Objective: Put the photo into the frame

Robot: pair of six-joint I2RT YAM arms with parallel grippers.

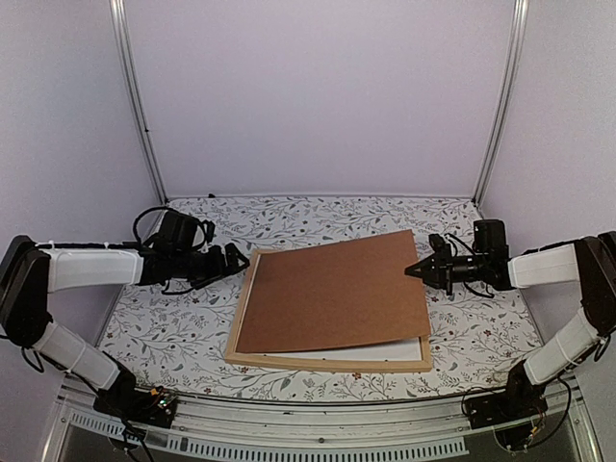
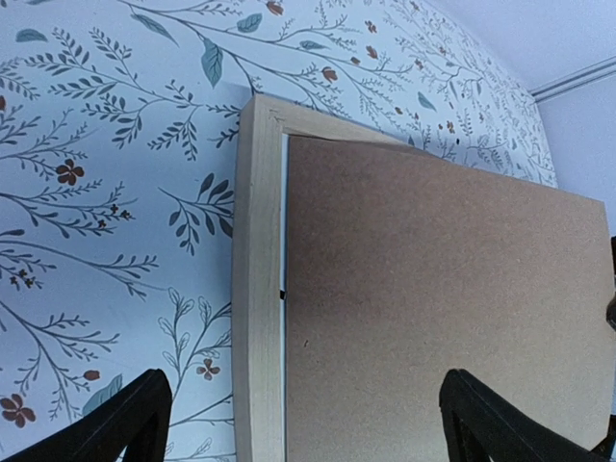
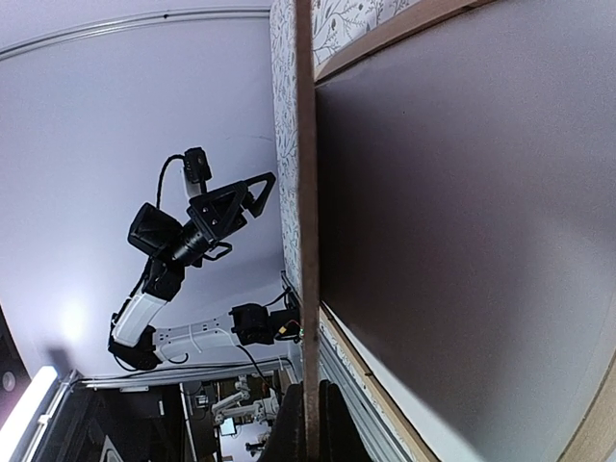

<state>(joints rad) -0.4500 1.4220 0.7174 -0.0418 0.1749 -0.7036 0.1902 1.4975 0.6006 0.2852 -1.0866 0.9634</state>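
One frame [image 1: 327,364], a rectangle of thin, pale natural-wood strips, lies flat at the centre of the surface [image 1: 173,337], which has a floral print. One plain brown backing board [image 1: 332,294], matte and fibrous, rests skewed on top of it. A white sheet [image 1: 390,348] shows along the near rail. Two grippers: the right gripper [image 1: 416,270] is closed, pinching the board's right edge. The left gripper [image 1: 239,262] is spread wide and holds nothing, just beside the frame's left rail.
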